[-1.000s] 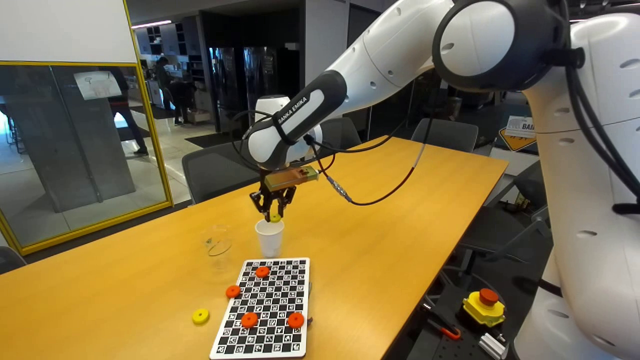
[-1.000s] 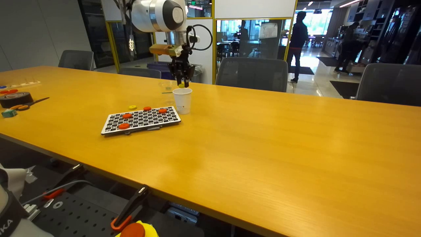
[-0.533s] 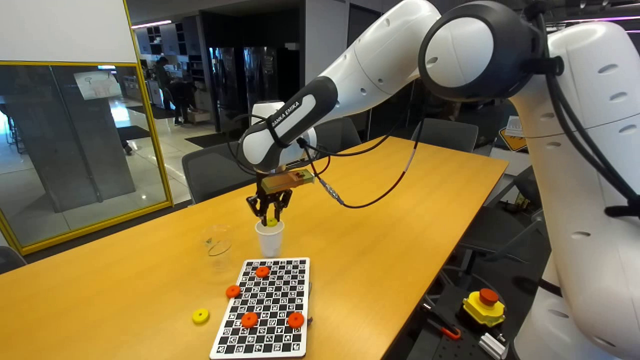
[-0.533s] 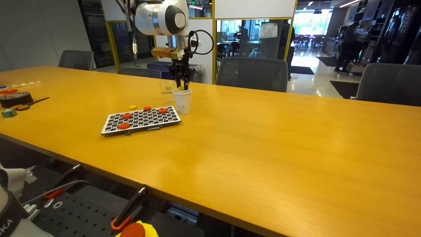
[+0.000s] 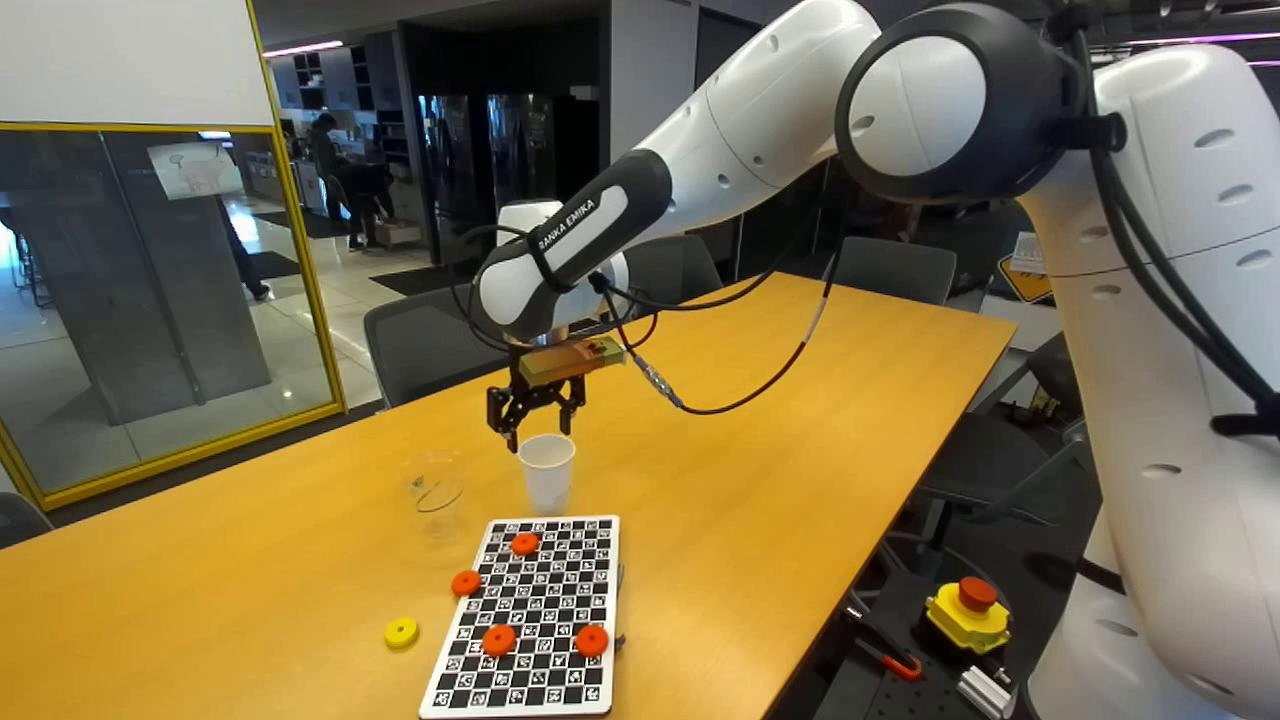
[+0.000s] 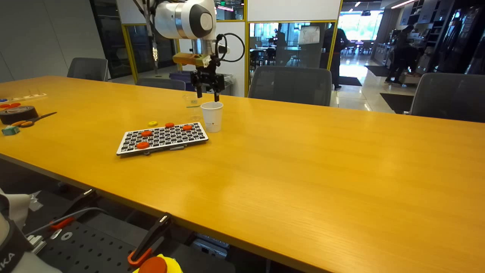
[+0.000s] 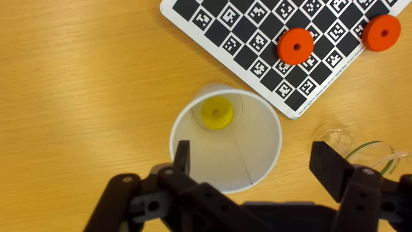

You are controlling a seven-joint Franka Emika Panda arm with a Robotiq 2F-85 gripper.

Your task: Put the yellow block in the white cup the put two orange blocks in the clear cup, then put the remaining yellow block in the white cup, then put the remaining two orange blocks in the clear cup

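At lower left in an exterior view, a loose yellow block (image 5: 401, 633) is left lying on the table (image 5: 250, 600), its turn not yet come. Just right of it and higher, the clear cup (image 5: 435, 500) is seen upright; no orange is made out inside, so both orange rounds are judged to be undone. Next, all four orange blocks (image 5: 499, 640) are carried by the checkered board (image 5: 555, 590), one of them across its left edge. Further right, just left of the middle of the frame, the jaws of the gripper (image 5: 539, 437) are spread wide with nothing pinched, close by the rim of the white cup (image 5: 548, 485); whether the rim is touched cannot be told. In the wrist view, the other yellow block (image 7: 216, 112) can be seen inside that cup, resting on the bottom, so only the opening step is judged complete. It is shown as a flat, plain yellow disc, marked by a small hole at its centre
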